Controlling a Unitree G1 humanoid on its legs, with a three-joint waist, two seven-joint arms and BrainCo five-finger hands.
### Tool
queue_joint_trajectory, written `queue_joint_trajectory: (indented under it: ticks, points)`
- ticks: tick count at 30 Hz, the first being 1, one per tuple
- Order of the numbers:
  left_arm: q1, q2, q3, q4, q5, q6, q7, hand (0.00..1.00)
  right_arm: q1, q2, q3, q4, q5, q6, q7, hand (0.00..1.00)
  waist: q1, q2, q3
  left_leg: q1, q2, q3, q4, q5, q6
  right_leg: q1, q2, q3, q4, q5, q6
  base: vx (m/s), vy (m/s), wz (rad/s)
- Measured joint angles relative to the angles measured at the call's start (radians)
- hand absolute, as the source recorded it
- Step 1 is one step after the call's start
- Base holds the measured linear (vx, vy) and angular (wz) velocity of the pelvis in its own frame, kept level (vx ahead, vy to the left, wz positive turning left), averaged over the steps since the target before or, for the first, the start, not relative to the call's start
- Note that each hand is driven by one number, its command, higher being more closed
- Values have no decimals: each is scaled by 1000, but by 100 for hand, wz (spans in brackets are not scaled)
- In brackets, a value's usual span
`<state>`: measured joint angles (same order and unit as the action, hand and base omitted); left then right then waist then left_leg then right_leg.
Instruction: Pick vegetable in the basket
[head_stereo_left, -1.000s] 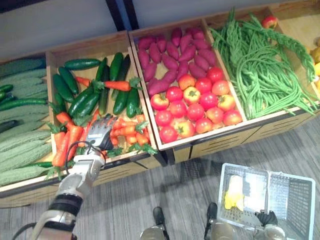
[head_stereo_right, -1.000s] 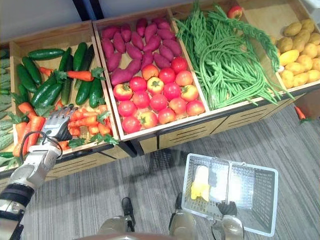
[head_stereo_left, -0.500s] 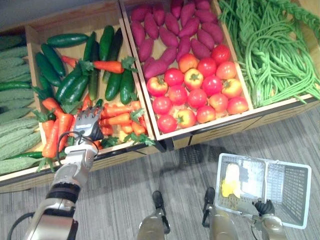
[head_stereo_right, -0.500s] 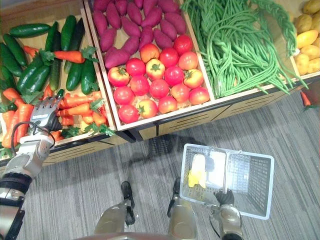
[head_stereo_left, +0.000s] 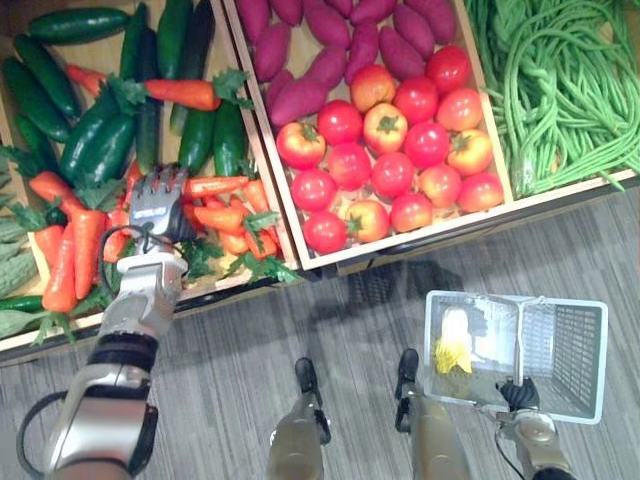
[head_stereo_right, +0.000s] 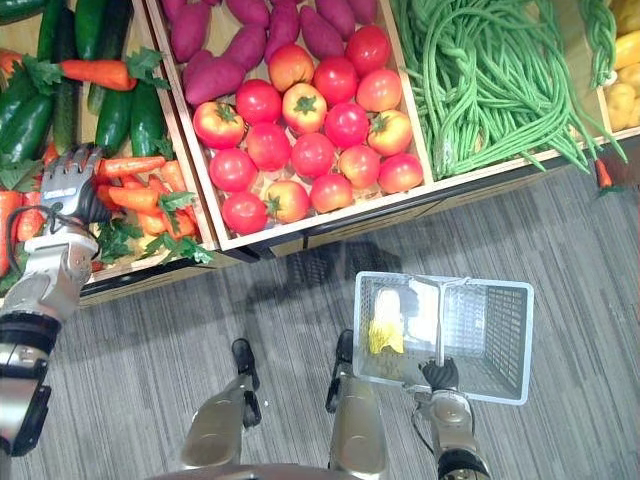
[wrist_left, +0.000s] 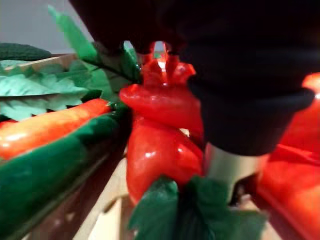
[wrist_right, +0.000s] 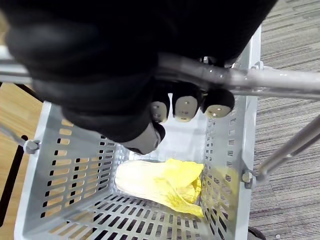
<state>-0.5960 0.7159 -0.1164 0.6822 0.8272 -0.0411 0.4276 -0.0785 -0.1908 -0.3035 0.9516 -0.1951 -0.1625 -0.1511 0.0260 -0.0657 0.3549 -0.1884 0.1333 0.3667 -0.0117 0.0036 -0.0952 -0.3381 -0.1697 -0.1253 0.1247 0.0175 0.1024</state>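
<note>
left hand (head_stereo_left: 160, 205) edged further onto carrots (head_stereo_left: 225, 215) by crate (head_stereo_left: 225, 297) edge, grip unclear; right fingers (wrist_right: 186, 107) clasp basket handle (wrist_right: 260, 80).

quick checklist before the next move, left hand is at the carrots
1. Left hand at the carrots: ok, it rests on the pile in the crate.
2. Carrot secured by the left hand: cannot tell, carrots and leaves hide the contact.
3. Right hand on the basket's handle: ok, fingers curled round it.
4. Room in the basket: ok, one yellow vegetable lies at one end, the rest is bare.
</note>
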Motion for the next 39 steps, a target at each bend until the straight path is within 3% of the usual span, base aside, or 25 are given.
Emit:
queue_joint_trajectory:
  ticks: [13, 26, 32, 39]
  points:
    - [-25, -6, -56, 59, 2, -2, 3, 100, 2, 0, 36, -10, 0, -12, -2, 100, -9, -12, 8, 2, 1, 31, 26, -10, 6, -1, -4, 30, -18, 20, 15, -25, 0, -7]
    - [87, -32, -31, 35, 12, -2, -29, 100, 32, 0, 31, 7, -2, -2, -2, 100, -21, 2, -8, 63, 0, 22, 36, -13, 3, 81, -4, 11, -37, 21, 17, 14, 2, 2]
    - [190, -40, 37, -166, 18, -20, -50, 100, 98, -2, -43, 27, -57, 30, -2, 100, -17, 28, -88, 94, -1, -30, 34, -13, 3, 155, -6, -39, -61, 20, 17, 29, 9, 21]
    - [280, -40, 83, -333, 17, -40, -49, 100, 151, -39, -47, 44, -122, 58, -1, 100, -22, 55, -193, 121, -13, -66, -15, 11, 6, 192, -8, -63, -91, 23, 21, -27, 3, 12]
